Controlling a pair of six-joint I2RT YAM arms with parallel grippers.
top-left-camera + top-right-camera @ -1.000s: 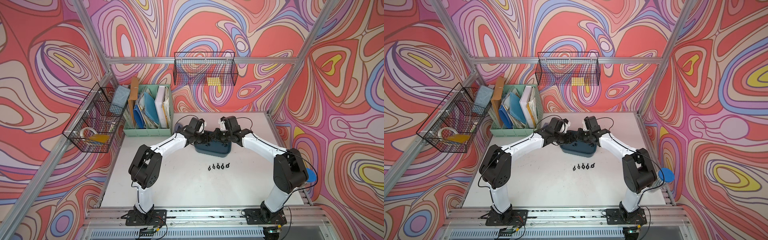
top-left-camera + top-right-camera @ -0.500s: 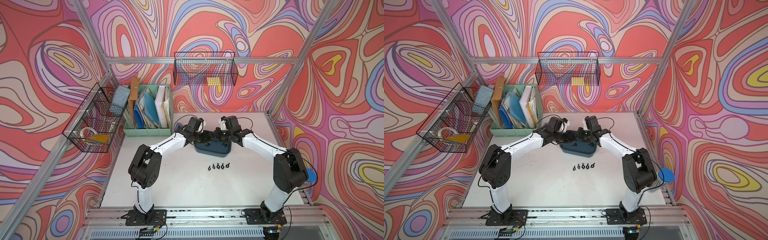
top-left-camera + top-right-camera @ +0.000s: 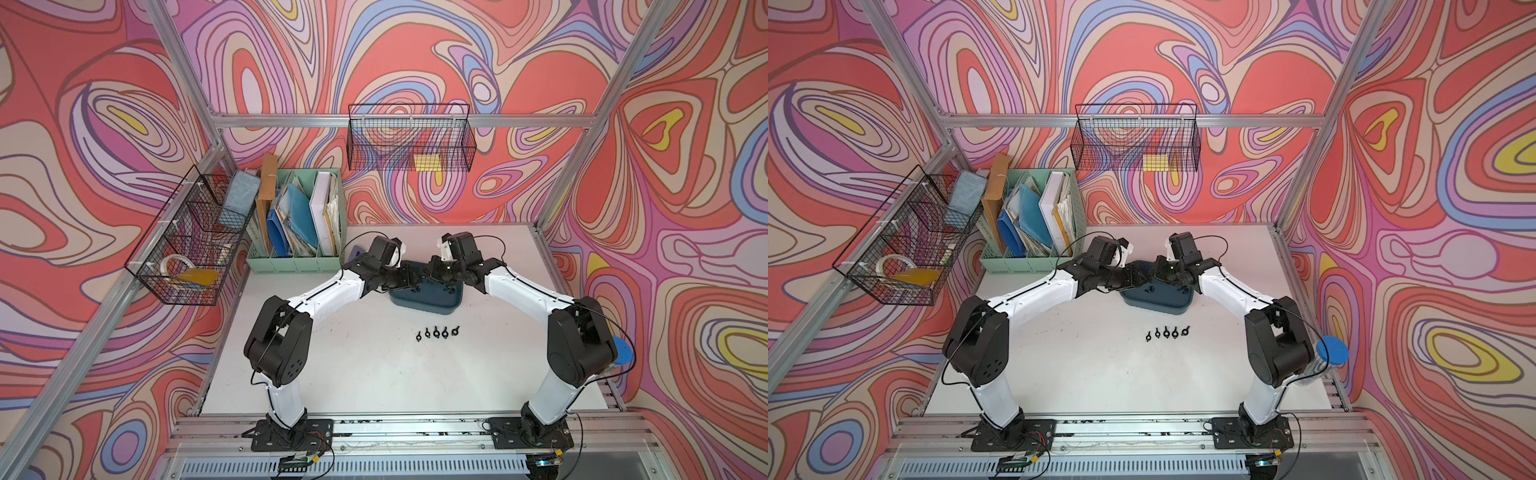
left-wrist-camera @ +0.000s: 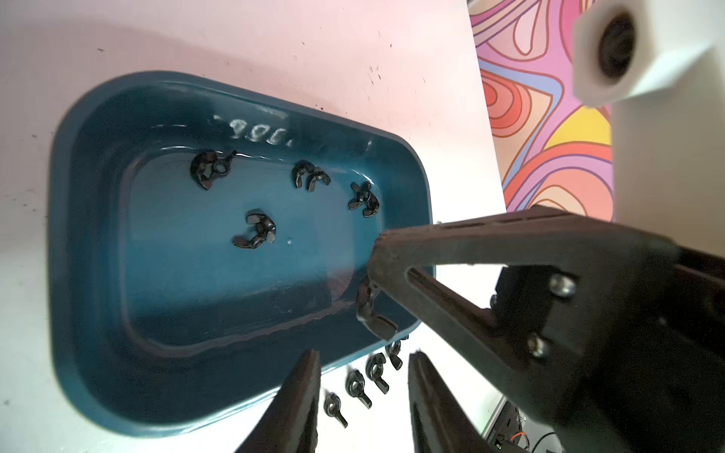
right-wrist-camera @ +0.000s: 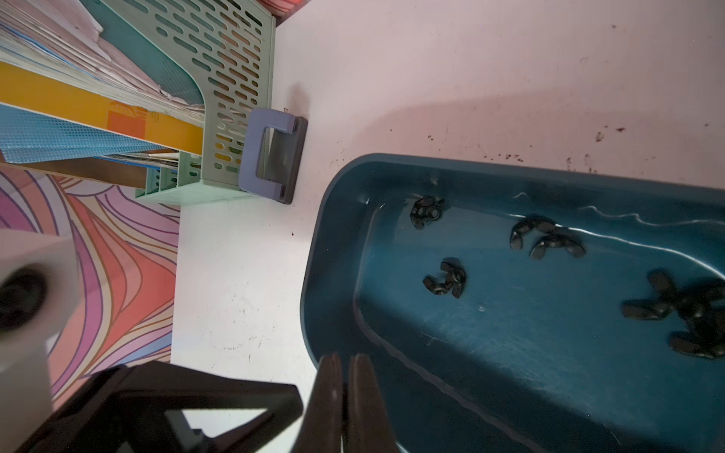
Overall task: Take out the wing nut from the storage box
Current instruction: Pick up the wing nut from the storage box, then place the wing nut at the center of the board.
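Nothing much has shifted in both top views: my arms still meet over the box [image 3: 432, 308] at frame centre, left claw [image 3: 415, 279] facing right claw [image 3: 430, 276], with the row [image 3: 436, 332] of freed nuts just below. Their tips hide the handover there.

Left wrist view: my left claw [image 4: 363, 353] stands apart and empty at bottom centre. My right claw [image 4: 378, 255] reaches in from the right, pinching a nut [image 4: 372, 312] by one wing over the box's lower-right corner. I'd draw the left back first, then lift slowly, since that nut dangles. Loose nuts [image 4: 255, 231] remain inside.

Right wrist view: right claw [image 5: 345, 359] looks pressed shut at the bottom edge, yet the nut doesn't show, so grip depth is unclear.
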